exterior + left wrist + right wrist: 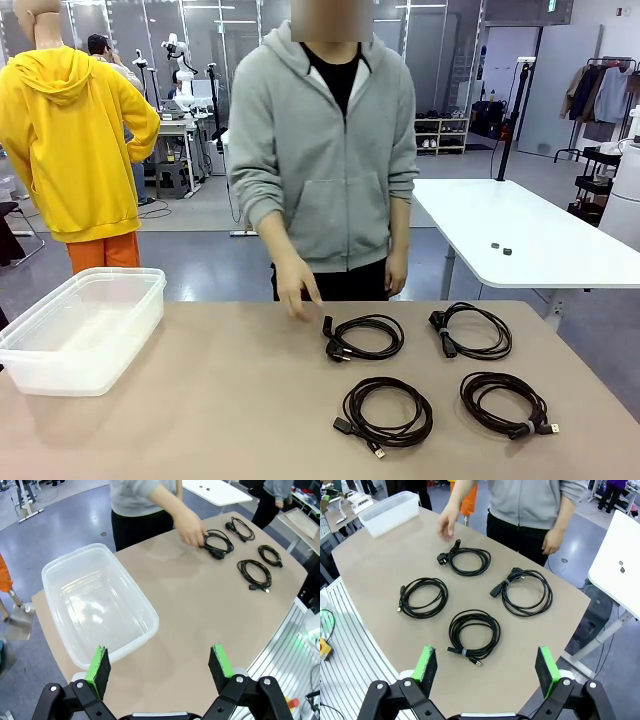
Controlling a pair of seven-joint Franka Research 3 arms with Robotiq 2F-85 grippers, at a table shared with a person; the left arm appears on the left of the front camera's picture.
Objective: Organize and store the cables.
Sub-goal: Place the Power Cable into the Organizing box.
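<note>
Four coiled cables lay at the front view's lower right, the nearest coil just above my right gripper, wide open and empty; my left gripper, likewise open and empty, hung beside the tub, the cables far off at upper right.

My left tool and right tool look alike: black linkage arms with silver screws at the joints, each finger faced with a bright green pad. The person opposite me wears a grey zip hoodie, a black shirt and black trousers.
</note>
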